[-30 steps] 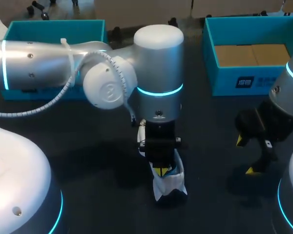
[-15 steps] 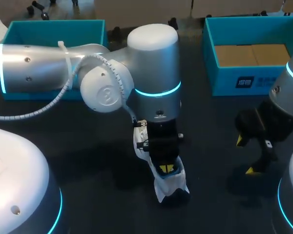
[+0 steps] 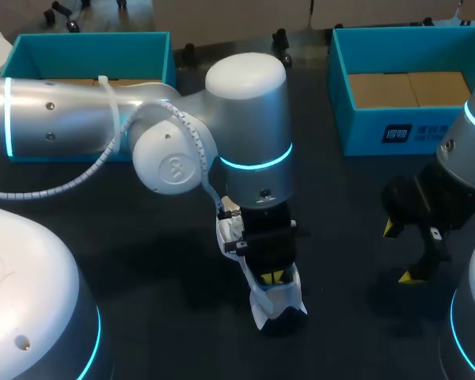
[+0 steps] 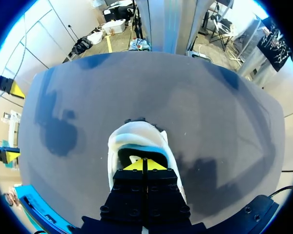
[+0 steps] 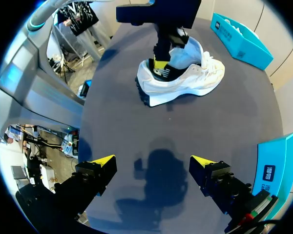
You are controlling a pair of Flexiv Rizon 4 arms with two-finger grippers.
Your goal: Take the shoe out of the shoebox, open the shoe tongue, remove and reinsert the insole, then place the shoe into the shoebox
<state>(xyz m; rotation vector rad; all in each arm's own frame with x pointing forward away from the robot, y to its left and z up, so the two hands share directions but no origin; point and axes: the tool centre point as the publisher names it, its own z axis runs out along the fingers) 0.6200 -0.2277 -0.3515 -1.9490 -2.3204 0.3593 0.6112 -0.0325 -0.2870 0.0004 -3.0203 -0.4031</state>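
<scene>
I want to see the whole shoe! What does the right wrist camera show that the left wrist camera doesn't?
Only the right wrist view shows the white shoe whole, from its side, heel to toe, with its laces. Only the left wrist view looks straight down into the shoe's opening, where a blue-green lining shows and the left gripper has its yellow tips pressed together. Both views show the shoe on the dark table, the left gripper's tips inside its opening, and the right gripper open, away from the shoe.
</scene>
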